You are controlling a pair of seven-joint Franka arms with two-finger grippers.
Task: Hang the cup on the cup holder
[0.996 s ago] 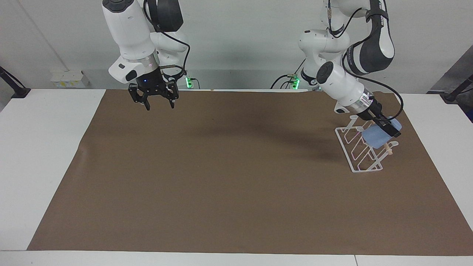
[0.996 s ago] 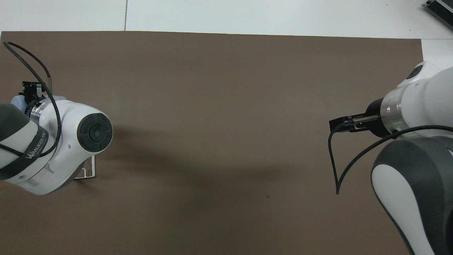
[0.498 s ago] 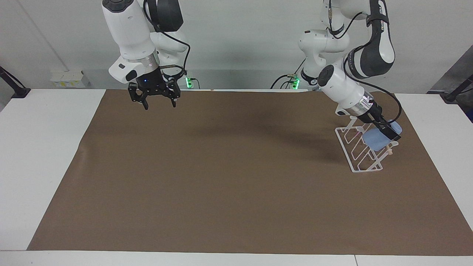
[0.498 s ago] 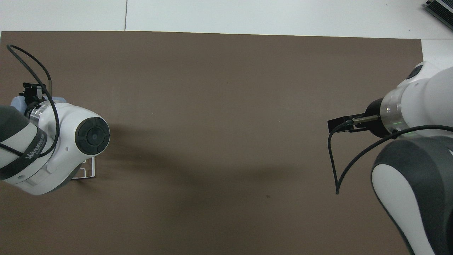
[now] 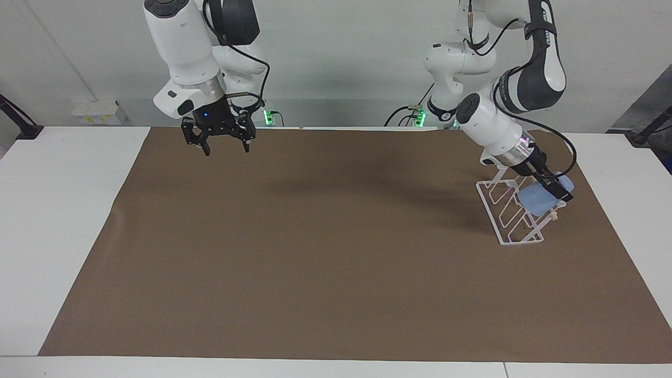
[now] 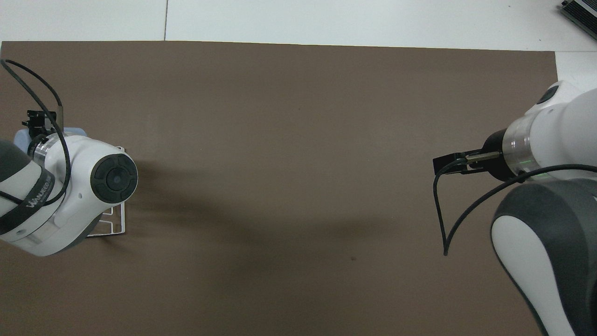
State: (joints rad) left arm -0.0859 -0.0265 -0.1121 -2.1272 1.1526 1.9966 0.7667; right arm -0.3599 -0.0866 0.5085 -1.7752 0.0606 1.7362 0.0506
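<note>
The light-blue cup (image 5: 536, 199) is held tilted in my left gripper (image 5: 556, 190), which is starting to open. The cup is at the top of the white wire cup holder (image 5: 512, 218), by its wooden dowel, toward the left arm's end of the table. I cannot tell whether the cup rests on a prong. In the overhead view the left arm covers most of the holder (image 6: 114, 224), and only a sliver of the cup (image 6: 21, 136) shows beside the left gripper (image 6: 35, 123). My right gripper (image 5: 219, 147) is open and empty, waiting in the air over the right arm's side of the mat.
A brown mat (image 5: 315, 252) covers most of the white table (image 5: 63, 210). The right gripper's side (image 6: 443, 164) shows in the overhead view, with a black cable looping under it.
My left gripper has moved a little lower and toward the left arm's end of the table with the cup, closer to the holder's dowel. The right arm has barely moved.
</note>
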